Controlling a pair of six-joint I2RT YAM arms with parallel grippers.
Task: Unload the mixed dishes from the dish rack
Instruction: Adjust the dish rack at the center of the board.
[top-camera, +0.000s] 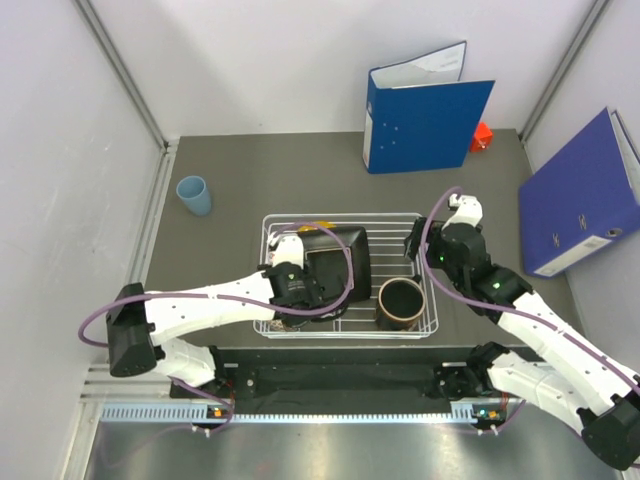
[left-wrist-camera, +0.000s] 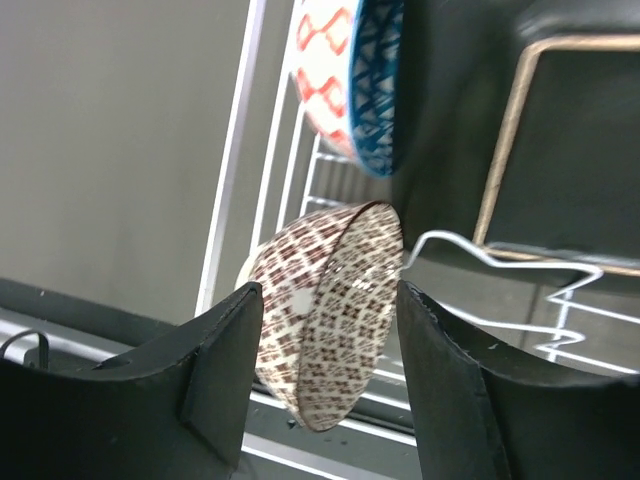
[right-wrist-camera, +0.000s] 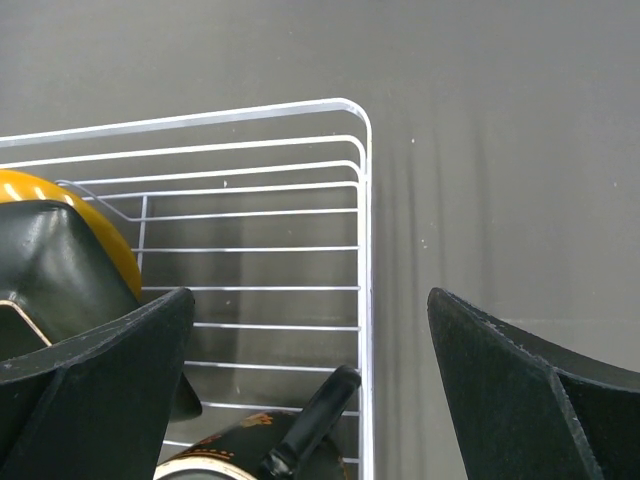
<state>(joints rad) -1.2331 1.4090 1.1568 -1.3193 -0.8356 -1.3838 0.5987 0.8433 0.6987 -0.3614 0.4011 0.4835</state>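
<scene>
Bases of both arms sit at the near edge of the table (top-camera: 250, 170). Just beyond them lies the dish rack (top-camera: 392, 250). Left gripper (left-wrist-camera: 330, 295) is down in the rack's left end, one of its fingers (left-wrist-camera: 225, 365) on each side of a small brown-and-white patterned bowl (left-wrist-camera: 325, 335) standing on edge; the jaws stand at a middling width, and whether they press on the bowl I cannot tell. Dark brown mug (top-camera: 401, 302) sits upright in the rack's near right corner. Past the small bowl stands a second bowl (left-wrist-camera: 355, 80), red-patterned outside and blue inside, beside the black square plate (top-camera: 338, 262), which leans on edge. Right gripper (top-camera: 413, 243) hovers over the rack's right side, jaws spread wide, holding nothing. Yellow dish (right-wrist-camera: 95, 215) shows behind the plate. Farther left the light blue cup (top-camera: 194, 195) stands on the table outside the rack. At the back stand a blue binder (top-camera: 425, 120) and a red block (top-camera: 482, 137), with a second blue binder (top-camera: 580, 195) at the right
</scene>
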